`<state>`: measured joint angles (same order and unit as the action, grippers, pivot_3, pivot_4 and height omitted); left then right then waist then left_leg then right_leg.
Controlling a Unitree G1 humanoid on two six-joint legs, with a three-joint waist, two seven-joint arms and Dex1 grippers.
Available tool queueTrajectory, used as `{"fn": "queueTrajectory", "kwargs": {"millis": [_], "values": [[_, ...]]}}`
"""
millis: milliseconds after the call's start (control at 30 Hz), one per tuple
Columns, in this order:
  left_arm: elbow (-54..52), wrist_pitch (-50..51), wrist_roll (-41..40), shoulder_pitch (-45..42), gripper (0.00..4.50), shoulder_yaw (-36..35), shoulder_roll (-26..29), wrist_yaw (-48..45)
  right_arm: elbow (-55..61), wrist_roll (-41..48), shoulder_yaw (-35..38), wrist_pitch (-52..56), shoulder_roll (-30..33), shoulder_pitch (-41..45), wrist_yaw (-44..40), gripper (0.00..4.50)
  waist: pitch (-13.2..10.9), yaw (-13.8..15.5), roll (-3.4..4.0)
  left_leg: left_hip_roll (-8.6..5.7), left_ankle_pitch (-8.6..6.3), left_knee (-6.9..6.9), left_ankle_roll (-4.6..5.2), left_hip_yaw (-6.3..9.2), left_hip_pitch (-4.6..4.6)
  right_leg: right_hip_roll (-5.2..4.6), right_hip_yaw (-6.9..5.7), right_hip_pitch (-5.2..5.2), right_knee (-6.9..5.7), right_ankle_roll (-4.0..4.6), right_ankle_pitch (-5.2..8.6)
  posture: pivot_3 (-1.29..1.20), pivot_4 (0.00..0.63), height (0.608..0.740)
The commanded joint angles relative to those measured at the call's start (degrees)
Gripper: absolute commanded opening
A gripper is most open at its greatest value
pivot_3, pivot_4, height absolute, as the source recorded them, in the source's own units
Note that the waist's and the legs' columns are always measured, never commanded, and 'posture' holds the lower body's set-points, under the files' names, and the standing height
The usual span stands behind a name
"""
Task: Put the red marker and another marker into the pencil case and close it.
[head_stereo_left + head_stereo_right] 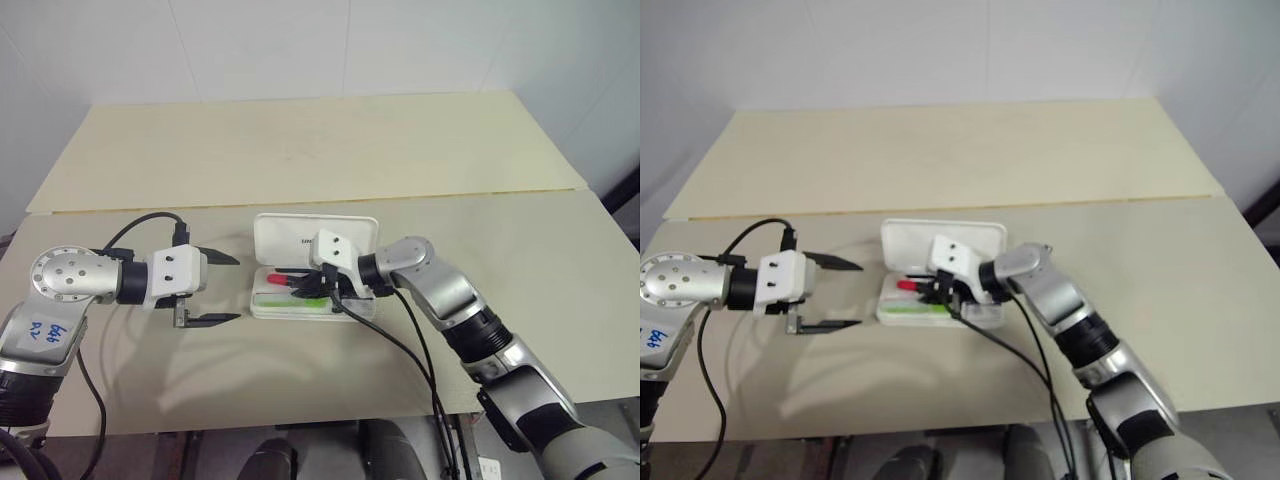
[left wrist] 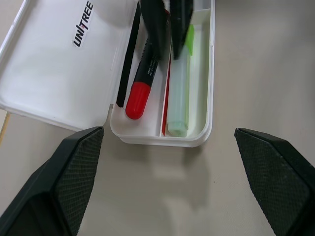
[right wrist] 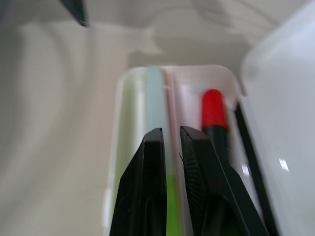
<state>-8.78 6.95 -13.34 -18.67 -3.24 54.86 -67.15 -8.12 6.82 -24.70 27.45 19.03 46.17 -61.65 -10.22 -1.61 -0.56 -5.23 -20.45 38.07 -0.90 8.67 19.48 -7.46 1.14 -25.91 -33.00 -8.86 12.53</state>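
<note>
Two markers lying in case [image 2: 199, 140]: red marker [image 2: 141, 88], highlighter [image 2: 178, 93]. Right gripper [image 3: 170, 147] nearly pressed together, hovering inside, pinching nothing. Left gripper [image 1: 222, 288] spread, waiting beside case. Next: withdrawing right, closing lid [image 2: 59, 59].

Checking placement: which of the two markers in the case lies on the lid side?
The red marker: slim black barrel, red cap, lying in the pencil case compartment next to the open lid. The pale-green highlighter lies beyond the divider, in the compartment farther from the lid.
</note>
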Motion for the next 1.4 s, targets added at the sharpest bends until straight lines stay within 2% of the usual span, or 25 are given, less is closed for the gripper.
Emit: {"fn": "queueTrajectory", "kwargs": {"millis": [33,167,233,500,900,1400], "values": [[-1.8,-0.1,-0.3,-0.8,4.5,-0.4,0.1,0.5,-0.8,-0.6,1.0,-2.0,-0.7,1.0,0.8,0.6,0.0,0.0,0.0,0.0,0.0,0.0,0.0,0.0,0.0,0.0,0.0,-0.01,0.0,0.0,0.0,0.0,0.15,0.74],[-1.9,0.1,-0.4,-0.8,4.5,-0.3,0.0,0.6,-2.4,-1.2,0.6,-3.3,-1.0,0.7,0.7,0.6,0.0,0.0,0.0,0.0,0.0,-0.01,0.0,0.0,0.01,0.0,0.0,-0.03,0.0,0.0,0.0,0.0,0.15,0.74],[-1.9,0.3,-0.4,-1.0,4.5,-0.1,-0.1,0.7,-3.8,-1.9,0.2,-4.4,-1.2,0.5,0.6,0.03,0.0,0.0,0.0,0.0,0.0,-0.01,0.0,0.0,0.0,0.0,0.0,-0.03,0.0,0.0,0.0,0.0,0.15,0.74],[-1.7,0.3,-0.4,-1.1,4.5,-0.2,0.0,0.7,-4.2,-3.0,-0.2,-5.3,-1.2,0.1,-0.2,0.03,0.0,0.0,0.0,0.0,0.0,0.0,0.0,0.0,0.0,0.0,0.01,-0.04,-0.04,0.01,0.0,0.0,0.15,0.74],[-1.7,0.4,-0.3,-1.2,4.5,0.0,-0.1,0.9,2.6,-1.9,-0.9,-1.7,0.2,-2.0,-4.0,0.03,0.0,0.0,0.0,0.0,-0.04,0.0,0.04,-0.03,0.0,-0.02,0.0,-0.08,-0.05,0.01,-0.01,0.0,0.15,0.74],[-1.7,0.3,-0.4,-1.0,4.5,-0.1,0.0,1.3,5.4,-1.4,0.1,-0.7,0.2,-1.4,-4.2,0.03,0.0,0.0,0.0,0.01,-0.05,0.0,0.03,-0.03,0.0,-0.02,0.0,-0.1,-0.06,0.01,-0.01,0.0,0.15,0.74]]}}
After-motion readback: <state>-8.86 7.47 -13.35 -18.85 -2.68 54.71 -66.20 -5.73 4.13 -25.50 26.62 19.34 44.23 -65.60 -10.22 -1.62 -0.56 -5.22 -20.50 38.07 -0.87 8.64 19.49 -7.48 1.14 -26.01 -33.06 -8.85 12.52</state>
